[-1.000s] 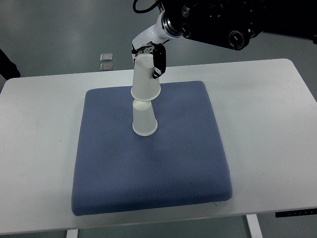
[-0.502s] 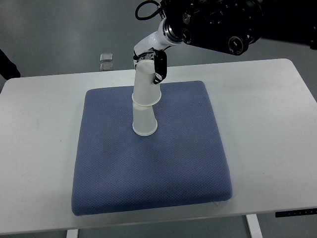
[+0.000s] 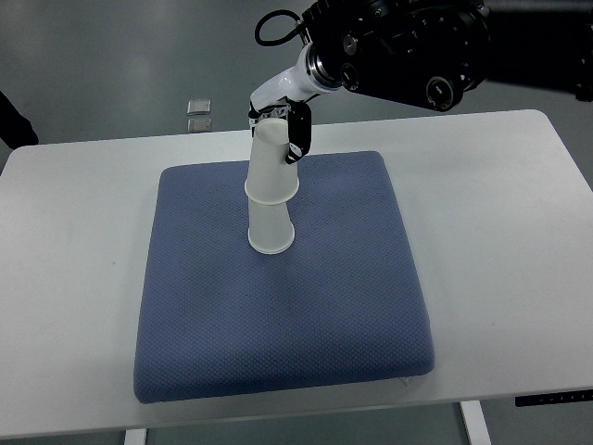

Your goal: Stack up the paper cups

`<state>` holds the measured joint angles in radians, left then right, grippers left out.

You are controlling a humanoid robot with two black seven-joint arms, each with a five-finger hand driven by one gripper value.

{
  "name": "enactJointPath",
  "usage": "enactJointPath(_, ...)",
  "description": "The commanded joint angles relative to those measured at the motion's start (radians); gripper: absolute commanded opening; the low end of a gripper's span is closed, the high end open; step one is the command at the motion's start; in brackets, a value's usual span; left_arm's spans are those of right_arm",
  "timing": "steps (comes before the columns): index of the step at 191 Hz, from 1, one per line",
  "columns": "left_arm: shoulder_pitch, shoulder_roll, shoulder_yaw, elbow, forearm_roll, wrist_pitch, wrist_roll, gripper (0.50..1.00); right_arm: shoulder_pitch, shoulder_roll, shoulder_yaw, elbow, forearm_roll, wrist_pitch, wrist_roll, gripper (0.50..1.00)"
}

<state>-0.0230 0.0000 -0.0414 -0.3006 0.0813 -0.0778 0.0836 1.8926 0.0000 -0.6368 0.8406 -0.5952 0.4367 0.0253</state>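
Spanning nearly the whole view: white rectangular tabletop point(image 3: 491, 241), with grey floor visible beyond its far edge. Centred on it: blue square textured cushion pad point(image 3: 278, 315), lying flat, corners rounded, table surface bare on all sides of it. Entering from the upper right edge: black-cased right arm point(image 3: 417, 46), narrowing to a white wrist link point(image 3: 287, 85) with a black cable looped above it. At the arm's end: right hand point(image 3: 276, 119), positioned above the far part of the pad, dark fingers point(image 3: 298, 134) closed against the right side of the upper white paper cup point(image 3: 271, 167) near its closed base; grip on the opposite side hidden behind the cup, so only one contact side confirmed. Upper cup inverted, mouth downward, tilted slightly, its rim held just above the top of the lower white paper cup point(image 3: 271, 230), not yet over it. Lower cup also inverted, wide rim resting on the pad in its far-centre region, leaning a little to the right at its base. Both cups aligned in one near-vertical column. On the floor beyond the table's far-left portion: two small grey square tiles point(image 3: 198, 113), one directly behind the other, well apart from the cups.
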Motion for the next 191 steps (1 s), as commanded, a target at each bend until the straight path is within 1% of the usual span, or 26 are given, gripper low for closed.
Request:
enactJointPath(1,0.0,0.0,0.0,0.0,0.0,0.001,0.001,1.0,-0.004,0.0,0.0,0.0,0.002,-0.015,0.001,0.699)
enactJointPath(33,0.0,0.0,0.0,0.0,0.0,0.001,-0.001,1.0,-0.024,0.0,0.0,0.0,0.002,-0.042,0.001,0.701)
enactJointPath(106,0.0,0.0,0.0,0.0,0.0,0.0,-0.001,1.0,-0.033,0.0,0.0,0.002,-0.002,-0.038,-0.002,0.707)
enactJointPath(111,0.0,0.0,0.0,0.0,0.0,0.001,0.001,1.0,-0.033,0.0,0.0,0.002,-0.002,-0.036,-0.002,0.713)
enactJointPath(114,0.0,0.0,0.0,0.001,0.0,0.001,0.001,1.0,-0.033,0.0,0.0,0.002,-0.002,-0.035,-0.002,0.735)
enactJointPath(120,0.0,0.0,-0.002,0.0,0.0,0.001,0.001,1.0,-0.033,0.0,0.0,0.002,-0.002,-0.033,-0.002,0.746)
enactJointPath(191,0.0,0.0,0.0,0.0,0.0,0.001,0.001,1.0,-0.041,0.0,0.0,0.003,-0.014,-0.038,-0.002,0.752)
